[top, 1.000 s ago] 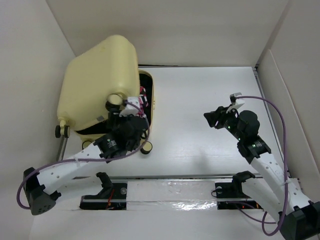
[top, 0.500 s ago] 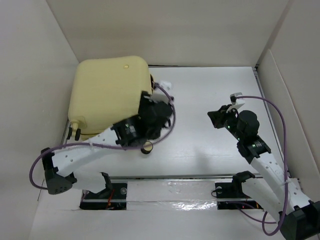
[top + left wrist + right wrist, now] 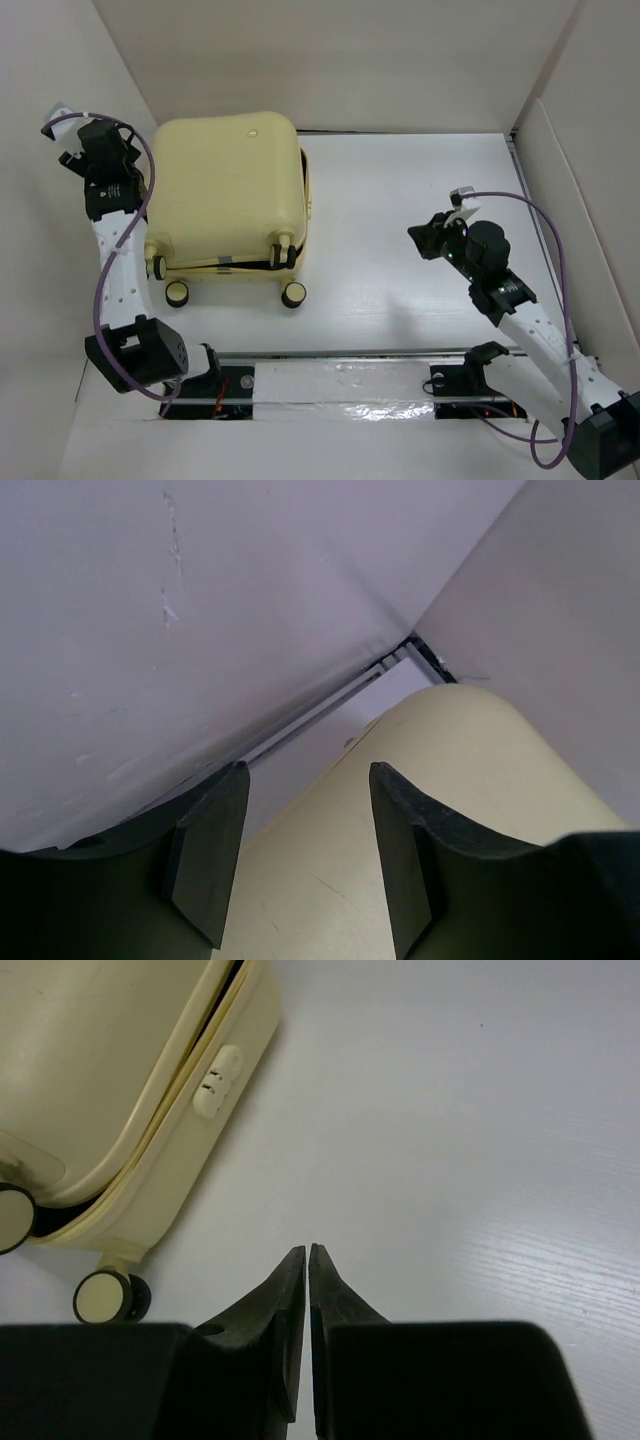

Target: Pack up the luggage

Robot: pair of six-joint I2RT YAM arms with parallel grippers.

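The pale-yellow luggage (image 3: 228,190) lies flat at the left of the table with its lid down; a thin dark gap shows along its near edge. Its caster wheels (image 3: 294,294) point toward me. My left gripper (image 3: 118,150) is raised by the left wall, beside the luggage's far-left corner, open and empty. In the left wrist view the gripper (image 3: 308,770) hangs open over the luggage shell (image 3: 470,770). My right gripper (image 3: 425,240) is shut and empty over bare table, well right of the luggage. The right wrist view shows that gripper (image 3: 305,1250), the luggage (image 3: 100,1060) and its side lock (image 3: 215,1080).
Cardboard walls stand close on the left (image 3: 50,60), at the back (image 3: 400,60) and on the right (image 3: 600,150). A metal rail (image 3: 340,385) runs along the near table edge. White table surface (image 3: 400,190) lies between the luggage and the right arm.
The luggage lid went from raised to down. My left arm swung from the luggage's right side up to the far left wall. The right arm barely moved.
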